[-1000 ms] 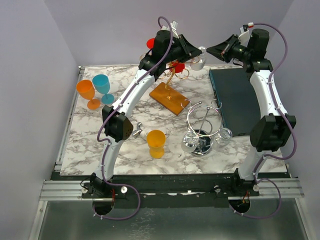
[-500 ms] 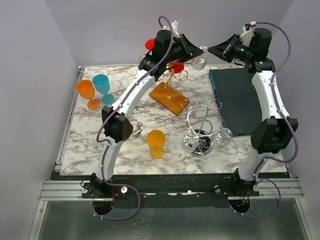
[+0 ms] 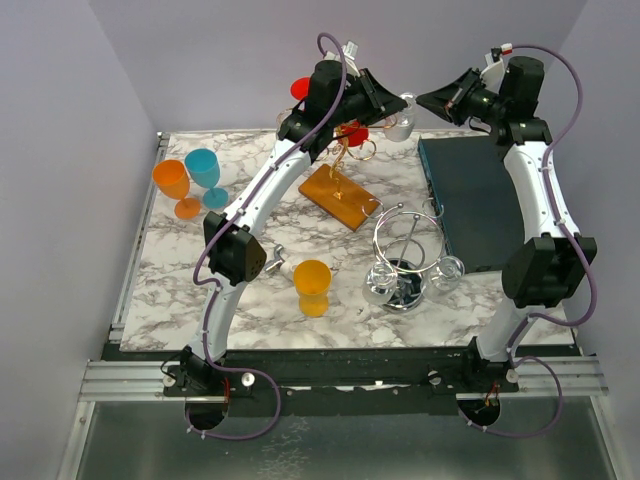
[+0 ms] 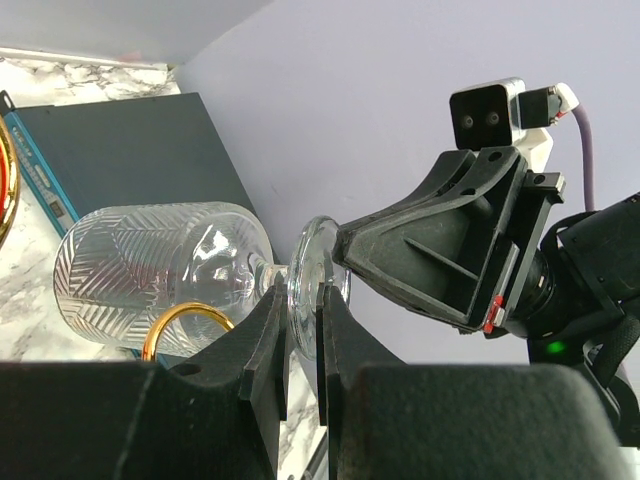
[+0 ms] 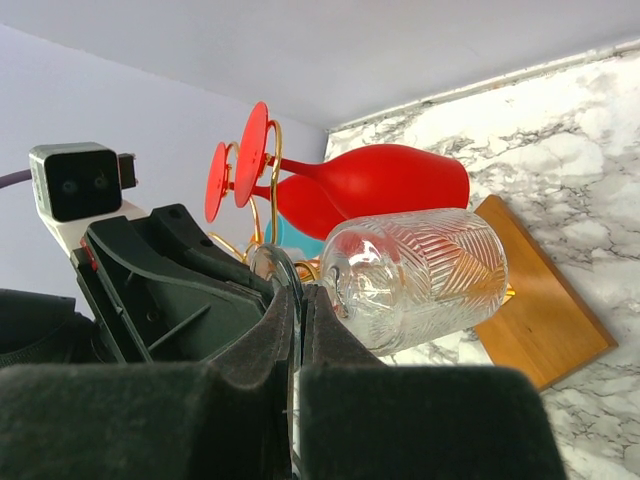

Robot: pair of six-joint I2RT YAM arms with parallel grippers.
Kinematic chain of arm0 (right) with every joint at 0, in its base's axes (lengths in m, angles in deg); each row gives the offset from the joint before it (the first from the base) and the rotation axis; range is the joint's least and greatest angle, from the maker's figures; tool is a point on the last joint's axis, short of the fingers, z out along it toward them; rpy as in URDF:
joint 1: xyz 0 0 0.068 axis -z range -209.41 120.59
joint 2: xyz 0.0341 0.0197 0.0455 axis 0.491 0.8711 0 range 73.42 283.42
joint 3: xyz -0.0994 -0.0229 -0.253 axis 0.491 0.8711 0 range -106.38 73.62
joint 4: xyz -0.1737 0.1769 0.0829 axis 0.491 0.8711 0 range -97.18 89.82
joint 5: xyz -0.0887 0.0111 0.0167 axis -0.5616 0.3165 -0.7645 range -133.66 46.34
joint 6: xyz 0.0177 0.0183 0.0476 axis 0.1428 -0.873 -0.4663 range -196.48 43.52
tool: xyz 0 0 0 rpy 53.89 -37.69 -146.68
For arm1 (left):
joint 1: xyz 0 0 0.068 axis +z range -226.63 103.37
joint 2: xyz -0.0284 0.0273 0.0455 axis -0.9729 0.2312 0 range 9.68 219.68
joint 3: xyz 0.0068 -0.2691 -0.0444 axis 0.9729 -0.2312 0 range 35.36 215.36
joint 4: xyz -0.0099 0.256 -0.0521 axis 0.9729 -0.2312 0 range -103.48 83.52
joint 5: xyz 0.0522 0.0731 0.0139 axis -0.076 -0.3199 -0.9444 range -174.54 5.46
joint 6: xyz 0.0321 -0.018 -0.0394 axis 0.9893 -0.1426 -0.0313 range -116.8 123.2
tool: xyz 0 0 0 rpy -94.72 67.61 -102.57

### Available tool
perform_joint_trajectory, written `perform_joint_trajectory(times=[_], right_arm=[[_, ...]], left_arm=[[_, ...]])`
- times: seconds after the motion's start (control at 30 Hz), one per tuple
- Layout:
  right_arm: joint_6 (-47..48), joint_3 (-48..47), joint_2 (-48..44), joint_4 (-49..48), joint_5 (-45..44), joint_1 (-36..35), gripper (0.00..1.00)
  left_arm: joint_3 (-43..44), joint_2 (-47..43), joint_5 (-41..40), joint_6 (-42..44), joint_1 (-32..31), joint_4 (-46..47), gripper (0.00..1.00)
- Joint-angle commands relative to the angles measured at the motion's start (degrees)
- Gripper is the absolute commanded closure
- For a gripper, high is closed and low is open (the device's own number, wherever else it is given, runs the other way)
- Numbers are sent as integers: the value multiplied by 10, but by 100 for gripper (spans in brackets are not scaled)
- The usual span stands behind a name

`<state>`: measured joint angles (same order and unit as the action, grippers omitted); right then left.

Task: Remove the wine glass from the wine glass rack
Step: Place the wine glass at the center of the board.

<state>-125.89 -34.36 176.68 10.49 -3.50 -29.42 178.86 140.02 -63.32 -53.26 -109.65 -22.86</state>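
A clear patterned wine glass [image 3: 399, 124] hangs upside down in the air beside the gold wire rack [image 3: 345, 150], which stands on a wooden base [image 3: 338, 196]. My left gripper [image 4: 303, 290] is shut on the glass's round foot from one side, with the bowl [image 4: 150, 275] beyond it and a gold rack ring [image 4: 190, 315] beneath. My right gripper [image 5: 299, 290] is shut on the same foot's rim from the other side, with the bowl [image 5: 420, 275] past its tips. Two red glasses [image 5: 385, 180] hang on the rack behind.
An orange glass [image 3: 173, 181] and a teal glass [image 3: 204, 169] stand at the left. An orange cup [image 3: 312, 286] stands near the front. A chrome rack [image 3: 405, 255] with clear glasses stands at the right, beside a dark teal box [image 3: 472, 200].
The right arm's wrist shifted slightly right and up a second ago and has stayed still since. The left arm and the glass have not visibly moved.
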Motion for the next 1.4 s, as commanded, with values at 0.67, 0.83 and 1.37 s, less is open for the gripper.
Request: perform_joint_trajectory(times=[0.67, 0.83, 1.37], right_arm=[[-70, 40, 16, -101, 100, -3, 75], [-74, 56, 13, -108, 103, -3, 75], [-112, 121, -9, -165, 126, 30, 69]], left_arm=[[-22, -19, 76, -113, -9, 104, 100], [-33, -20, 71, -119, -1, 104, 100], [-49, -23, 49, -124, 10, 103, 100]])
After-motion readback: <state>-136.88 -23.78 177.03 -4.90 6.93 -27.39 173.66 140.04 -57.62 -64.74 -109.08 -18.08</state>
